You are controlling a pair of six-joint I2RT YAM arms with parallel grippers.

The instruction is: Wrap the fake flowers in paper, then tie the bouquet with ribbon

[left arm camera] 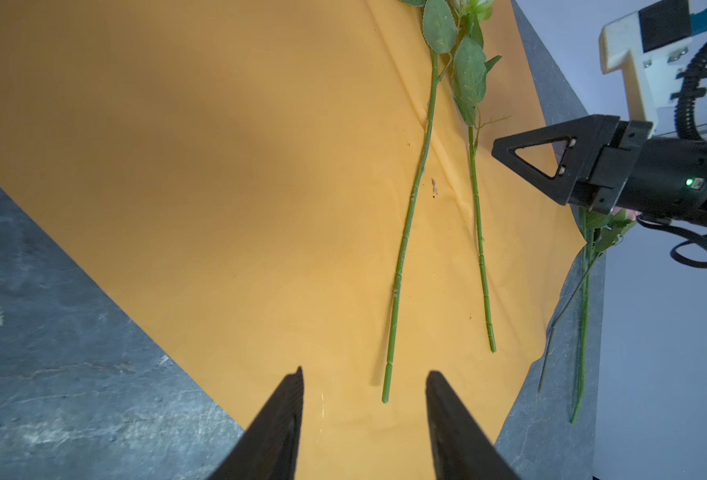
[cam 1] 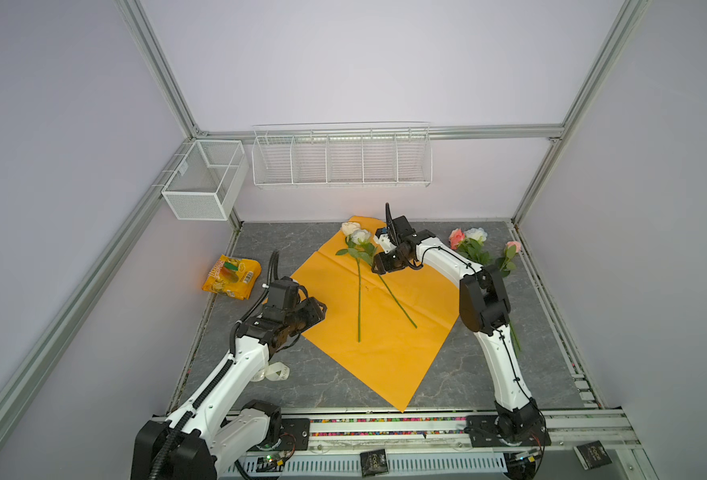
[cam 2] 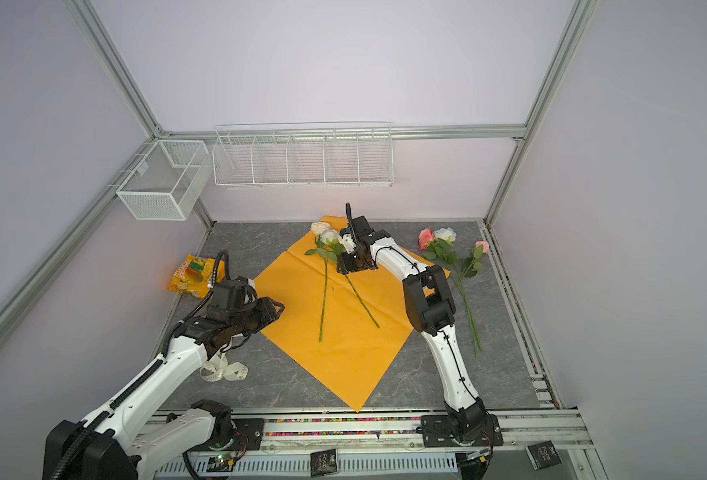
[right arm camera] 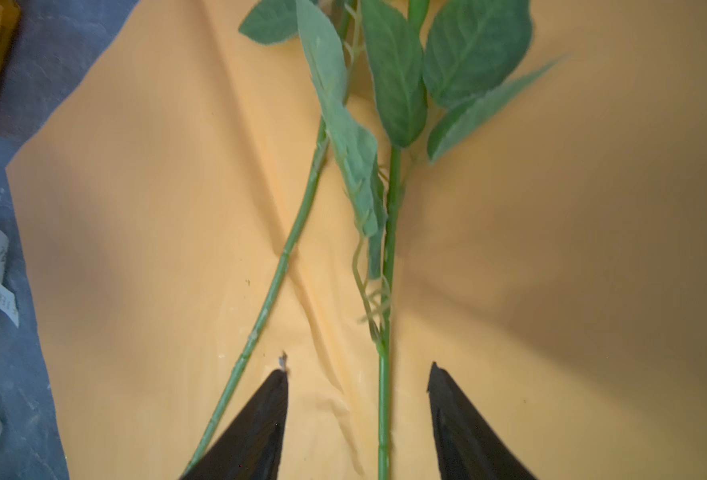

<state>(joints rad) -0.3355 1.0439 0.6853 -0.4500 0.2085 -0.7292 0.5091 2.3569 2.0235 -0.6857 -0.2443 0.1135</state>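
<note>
The fake flowers lie loose in two groups. A cream rose (cam 1: 349, 227) and a white rose (cam 1: 361, 236) rest on the orange paper (cam 1: 385, 332) (cam 2: 343, 345), their stems (left arm camera: 406, 249) spreading apart toward the front. My right gripper (cam 1: 376, 266) (right arm camera: 358, 370) hovers low over the right-hand stem (right arm camera: 384, 395), open, with the stem lying free between its jaws. My left gripper (cam 1: 322, 309) (left arm camera: 364, 372) stands open and empty at the paper's left edge, near the other stem's end (left arm camera: 386, 390). Three more flowers (cam 1: 474, 245) (cam 2: 439, 245) lie on the grey table, right of the paper.
A yellow snack bag (cam 1: 231, 276) lies at the left. A cream printed ribbon (cam 2: 223, 370) sits under my left arm. White wire baskets (cam 1: 206, 183) (cam 1: 341, 160) hang on the back walls. The metal frame borders the table (cam 1: 530, 374).
</note>
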